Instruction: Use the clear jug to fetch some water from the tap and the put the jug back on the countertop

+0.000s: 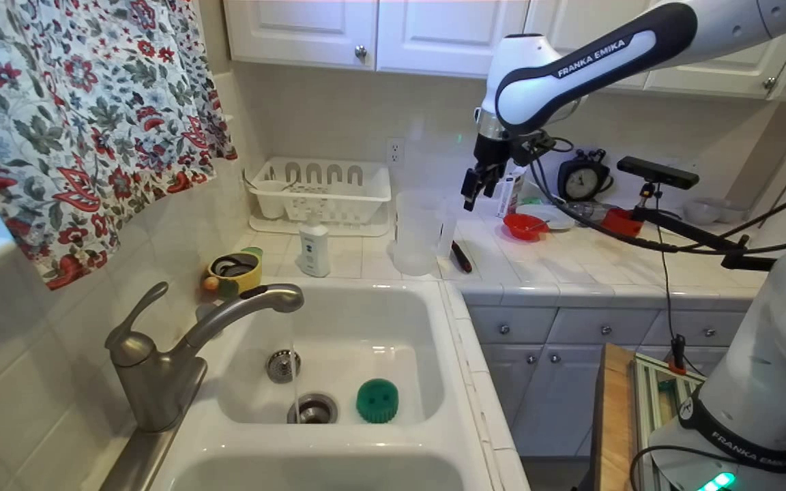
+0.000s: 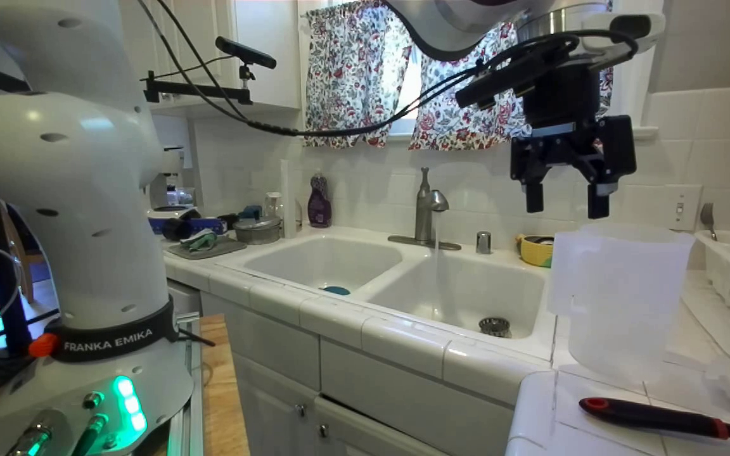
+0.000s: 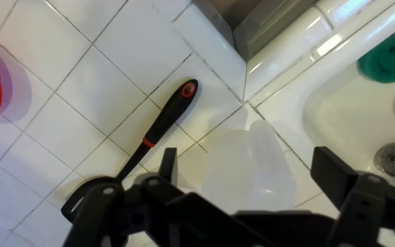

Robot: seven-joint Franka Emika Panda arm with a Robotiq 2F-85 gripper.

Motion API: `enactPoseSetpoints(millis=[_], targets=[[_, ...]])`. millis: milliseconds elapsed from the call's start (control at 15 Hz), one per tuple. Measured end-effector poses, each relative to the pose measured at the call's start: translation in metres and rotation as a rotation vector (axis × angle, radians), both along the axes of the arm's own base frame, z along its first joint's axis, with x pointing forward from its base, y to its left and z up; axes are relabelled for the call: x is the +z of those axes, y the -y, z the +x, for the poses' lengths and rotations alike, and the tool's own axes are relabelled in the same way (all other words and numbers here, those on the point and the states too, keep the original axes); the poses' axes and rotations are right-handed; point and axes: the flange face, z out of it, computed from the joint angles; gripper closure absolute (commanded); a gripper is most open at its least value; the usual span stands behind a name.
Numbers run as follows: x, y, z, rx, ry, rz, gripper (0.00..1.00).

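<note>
The clear jug [image 1: 417,235] stands upright on the white tiled countertop [image 1: 536,267] by the sink corner. It shows whitish and translucent in an exterior view [image 2: 625,304], its handle towards the sink. My gripper [image 2: 566,199] is open and empty, pointing down, its fingertips a little higher than the jug's rim there. In an exterior view my gripper [image 1: 469,194] appears just right of the jug, apart from it. In the wrist view the jug [image 3: 231,168] shows between the spread fingers, its lower part hidden by the gripper body. The grey tap [image 1: 243,314] runs a thin water stream [image 2: 436,269].
A black utensil [image 3: 170,113] lies beside the jug. A white dish rack [image 1: 325,194] and white bottle [image 1: 314,249] stand behind the sink [image 1: 359,320]. A red bowl [image 1: 526,226] is farther right. A green sponge [image 1: 377,401] lies in the basin. A yellow pot [image 2: 536,251] is near the tap.
</note>
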Motion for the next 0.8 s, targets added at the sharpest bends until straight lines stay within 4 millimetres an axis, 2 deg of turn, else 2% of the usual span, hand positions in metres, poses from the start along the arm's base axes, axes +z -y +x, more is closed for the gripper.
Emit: enactPoseSetpoints(millis=[200,400,800], targets=[[-0.002,0.004,0.019,-0.037,0.017,0.026,0.00],[-0.003,-0.001,0.034,-0.065,0.021,0.068,0.00],[-0.003,-0.002,0.038,-0.072,0.018,0.073,0.00]])
